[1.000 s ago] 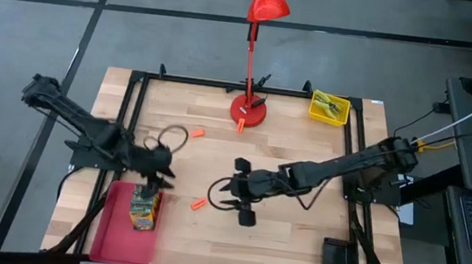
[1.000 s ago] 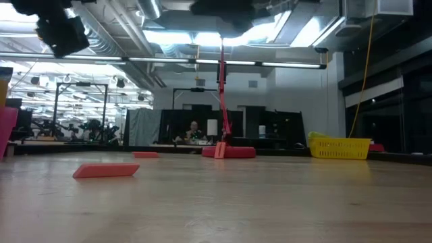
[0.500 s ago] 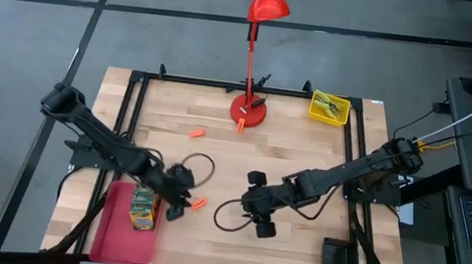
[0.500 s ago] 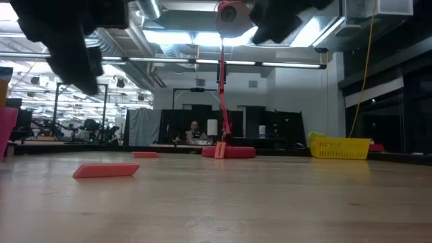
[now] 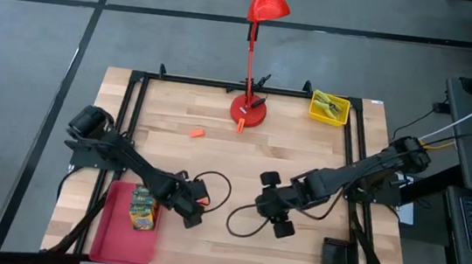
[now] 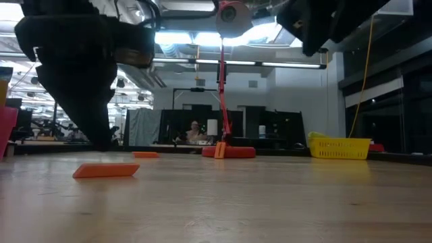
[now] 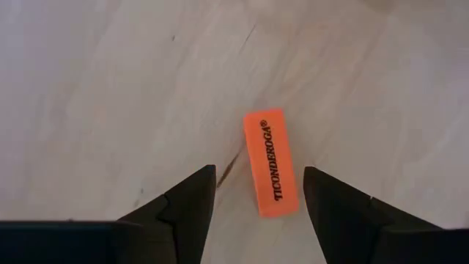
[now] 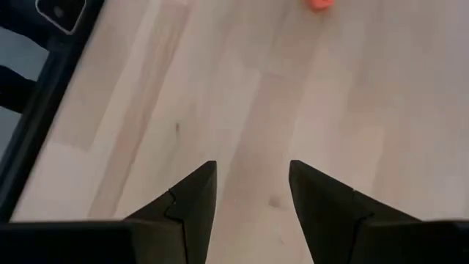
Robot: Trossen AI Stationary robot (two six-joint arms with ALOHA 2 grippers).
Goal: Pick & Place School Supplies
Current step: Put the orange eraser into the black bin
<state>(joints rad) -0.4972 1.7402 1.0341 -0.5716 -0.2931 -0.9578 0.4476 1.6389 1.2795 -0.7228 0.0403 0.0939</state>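
Three orange erasers (image 5: pixel 194 133) showed on the table (image 5: pixel 305 148): one near the centre, one at the lamp base (image 5: pixel 247 109) toward twelve o'clock, one (image 7: pixel 272 163) framed between the left gripper's (image 7: pixel 258 192) spread, empty fingers at seven o'clock. Several crayon boxes stood in the red tray (image 5: pixel 111 233) beside it. One yellow basket (image 5: pixel 329 107) sat at one o'clock. The right gripper (image 8: pixel 251 189) hovered at five o'clock, fingers parted, holding nothing.

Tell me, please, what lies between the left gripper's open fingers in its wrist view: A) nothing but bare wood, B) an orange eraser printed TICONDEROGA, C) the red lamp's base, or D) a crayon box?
B: the left gripper has its fingers spread on either side of the orange eraser, which lies flat on the wooden table.
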